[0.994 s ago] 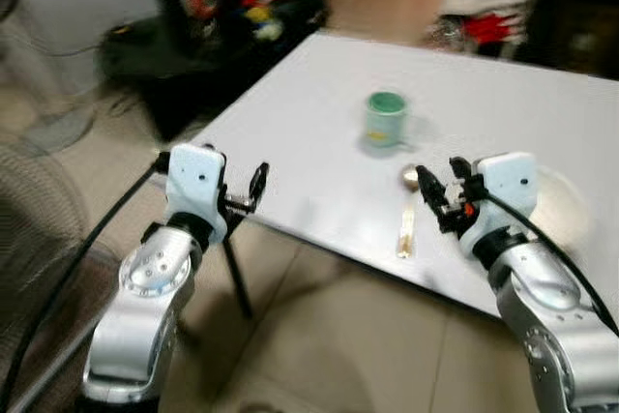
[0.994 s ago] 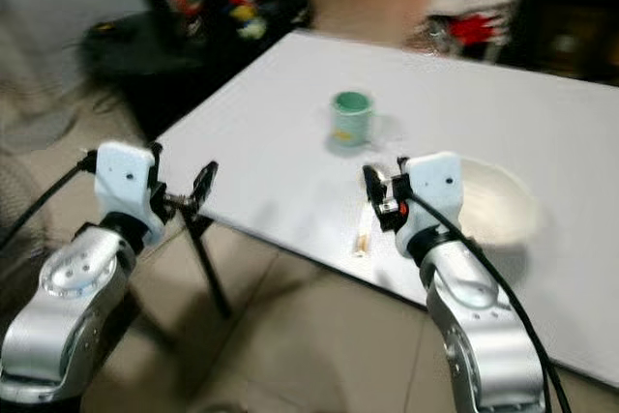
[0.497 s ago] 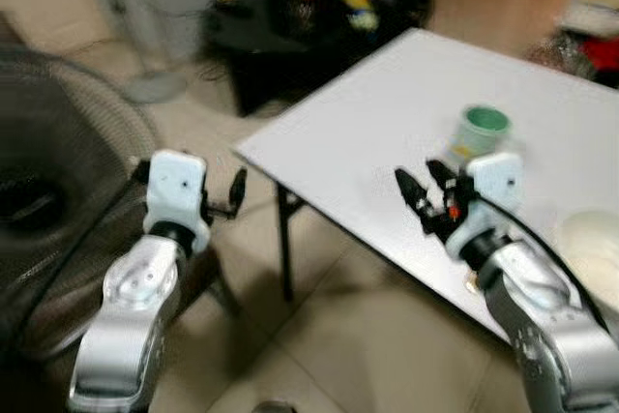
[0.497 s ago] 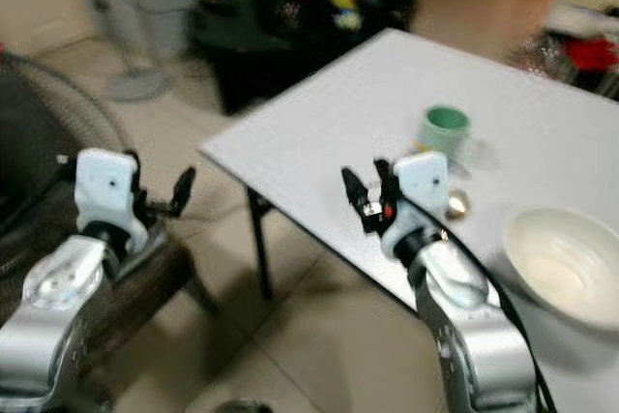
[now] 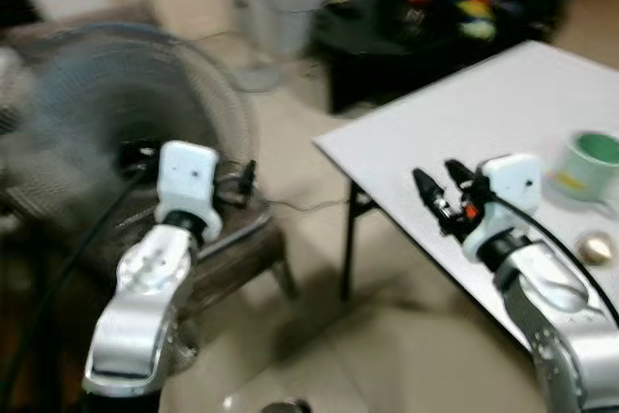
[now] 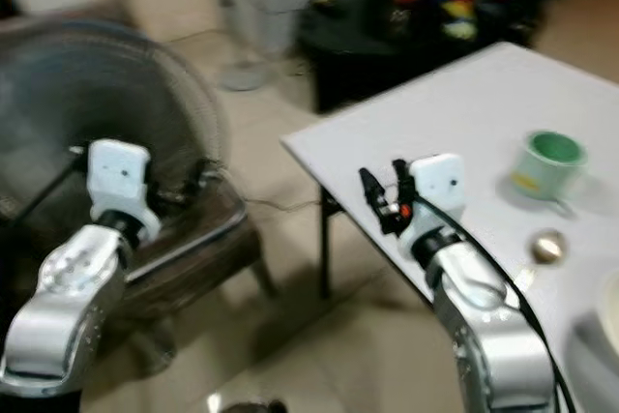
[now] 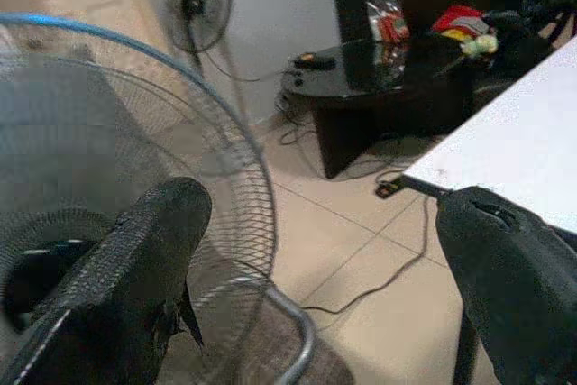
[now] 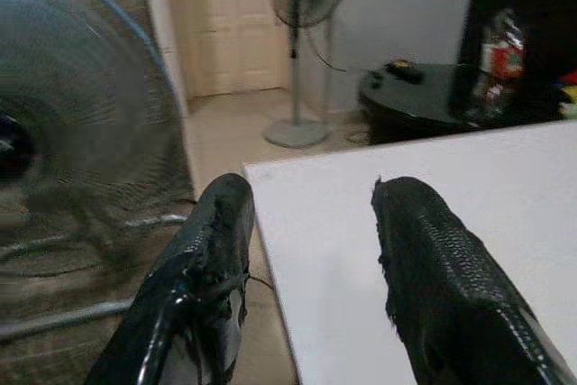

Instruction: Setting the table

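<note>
My right gripper (image 5: 437, 186) hovers centre-right over the white table's (image 5: 484, 118) near corner, fingers spread, grasping nothing. My left gripper (image 7: 315, 286) is released, centre-left, off the table before a large fan (image 5: 116, 123). At the right edge, a green mug (image 5: 588, 163) stands on the table, a spoon (image 5: 594, 249) near it.

Two silver, rounded metal arms end in white boxy wrist housings, each trailing a black cable, with the left gripper (image 5: 247, 177) and right gripper (image 5: 437, 191) made of long black textured fingers, red marks beside the right's.
</note>
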Motion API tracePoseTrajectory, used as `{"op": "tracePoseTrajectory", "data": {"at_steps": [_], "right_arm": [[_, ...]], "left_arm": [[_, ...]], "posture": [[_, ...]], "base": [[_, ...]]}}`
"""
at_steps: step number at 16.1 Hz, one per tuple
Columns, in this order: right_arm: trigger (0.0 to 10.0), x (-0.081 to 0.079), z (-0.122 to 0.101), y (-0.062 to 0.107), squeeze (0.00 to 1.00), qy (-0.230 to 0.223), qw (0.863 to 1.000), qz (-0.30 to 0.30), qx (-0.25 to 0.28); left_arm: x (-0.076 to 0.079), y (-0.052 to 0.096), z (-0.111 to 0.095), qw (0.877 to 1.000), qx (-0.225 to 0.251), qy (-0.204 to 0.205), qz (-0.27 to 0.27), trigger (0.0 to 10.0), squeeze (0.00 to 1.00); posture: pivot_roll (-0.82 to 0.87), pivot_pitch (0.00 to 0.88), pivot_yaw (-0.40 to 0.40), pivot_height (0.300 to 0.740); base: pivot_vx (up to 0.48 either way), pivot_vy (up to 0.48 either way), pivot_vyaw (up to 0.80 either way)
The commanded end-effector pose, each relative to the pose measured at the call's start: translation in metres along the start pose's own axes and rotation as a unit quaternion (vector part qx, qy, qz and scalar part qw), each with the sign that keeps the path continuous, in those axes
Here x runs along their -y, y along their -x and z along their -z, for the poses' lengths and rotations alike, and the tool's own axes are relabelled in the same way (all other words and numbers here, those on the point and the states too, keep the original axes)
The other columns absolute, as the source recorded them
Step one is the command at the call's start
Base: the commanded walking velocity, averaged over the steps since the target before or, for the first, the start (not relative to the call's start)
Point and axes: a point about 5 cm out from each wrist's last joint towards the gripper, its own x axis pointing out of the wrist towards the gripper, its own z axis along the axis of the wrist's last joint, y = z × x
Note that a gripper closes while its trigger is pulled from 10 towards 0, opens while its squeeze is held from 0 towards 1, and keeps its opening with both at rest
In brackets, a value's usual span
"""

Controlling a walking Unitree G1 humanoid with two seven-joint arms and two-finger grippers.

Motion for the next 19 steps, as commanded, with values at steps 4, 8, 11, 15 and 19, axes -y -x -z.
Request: {"op": "tracePoseTrajectory", "data": {"at_steps": [4,8,11,15,19], "right_arm": [[10.0,-0.0073,-0.0020,-0.0019,0.00,-0.012,0.999,-0.030,0.005],[10.0,-0.0109,-0.0020,-0.0007,0.00,-0.007,0.999,-0.036,0.004],[10.0,-0.0075,-0.0018,-0.0018,0.00,-0.007,1.000,-0.029,0.007],[10.0,-0.0078,-0.0019,-0.0048,0.00,-0.010,0.999,-0.036,0.008],[10.0,-0.0089,-0.0054,-0.0032,0.00,-0.003,0.999,-0.041,0.010]], "left_arm": [[-0.0121,0.0063,0.0054,0.999,-0.014,-0.017,-0.035,10.0,0.00],[-0.0094,0.0062,0.0075,0.999,-0.017,-0.016,-0.034,10.0,0.00],[-0.0051,0.0017,0.0022,1.000,-0.008,-0.022,-0.020,10.0,0.00],[-0.0145,0.0085,0.0033,0.999,-0.014,-0.029,-0.038,10.0,0.00],[-0.0082,-0.0005,0.0025,0.999,-0.008,-0.021,-0.030,10.0,0.00]], "posture": [[0.08,0.000,0.058,0.740],[0.06,0.000,0.069,0.740],[0.08,0.000,0.072,0.740],[0.09,0.000,0.057,0.740],[0.04,0.000,0.080,0.740]], "base": [[0.000,0.000,0.80],[0.000,0.000,0.80],[0.000,0.000,0.80],[0.000,0.000,0.80],[0.000,0.000,0.80]]}}
